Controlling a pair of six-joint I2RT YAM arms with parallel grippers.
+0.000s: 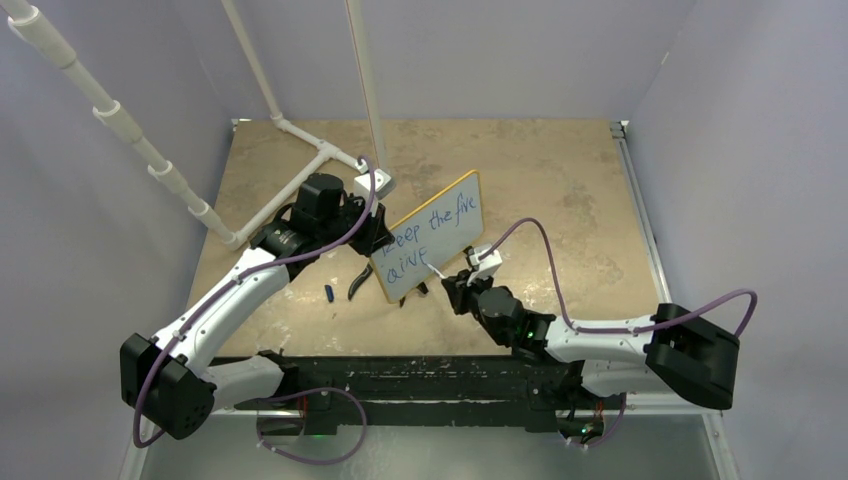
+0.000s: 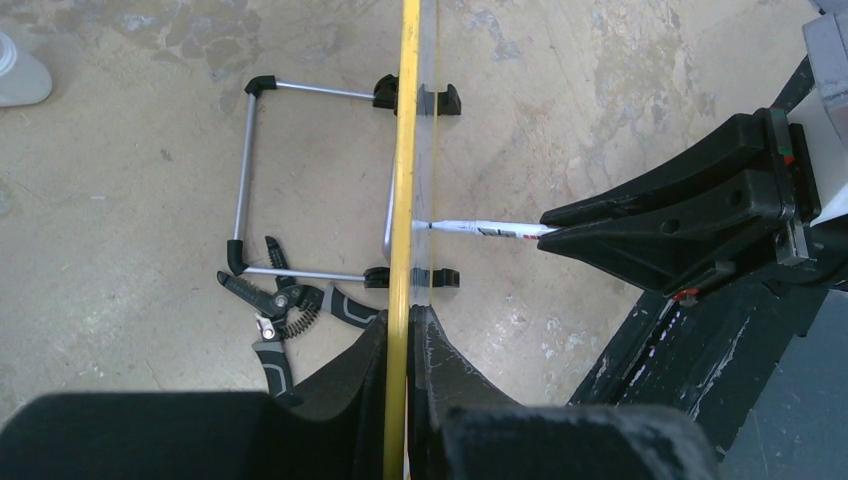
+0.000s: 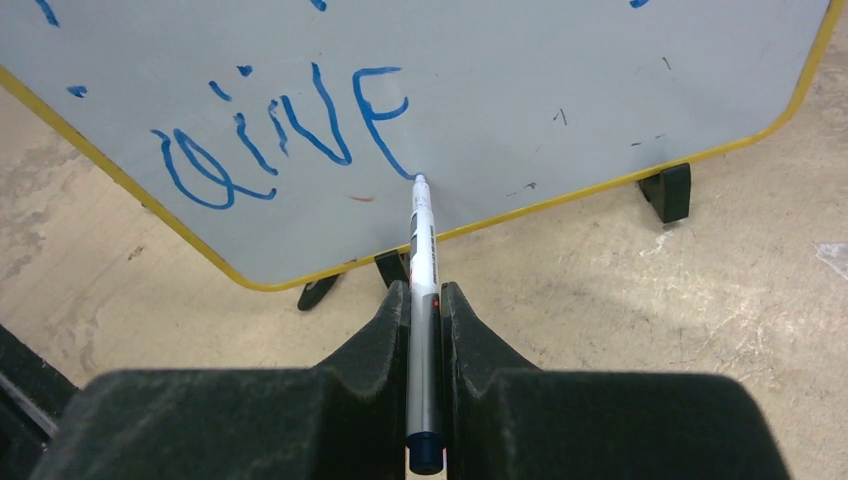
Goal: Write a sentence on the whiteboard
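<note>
The whiteboard (image 1: 430, 235) stands tilted on its black feet at the table's middle, yellow-framed. The sentence (image 1: 428, 230) reads "keep the fire" above "aliv" and a part letter, in blue; the lower line shows in the right wrist view (image 3: 285, 135). My left gripper (image 2: 410, 315) is shut on the whiteboard's yellow edge (image 2: 405, 150) and holds it upright. My right gripper (image 3: 425, 290) is shut on a white marker (image 3: 422, 250) with a blue end. The marker's tip touches the board at the foot of the last stroke. The marker also shows in the left wrist view (image 2: 485, 229).
A blue marker cap (image 1: 329, 293) lies on the table left of the board. Black-handled pliers (image 2: 285, 310) lie behind the board beside its wire stand (image 2: 245, 180). White pipe framing (image 1: 300, 170) runs along the back left.
</note>
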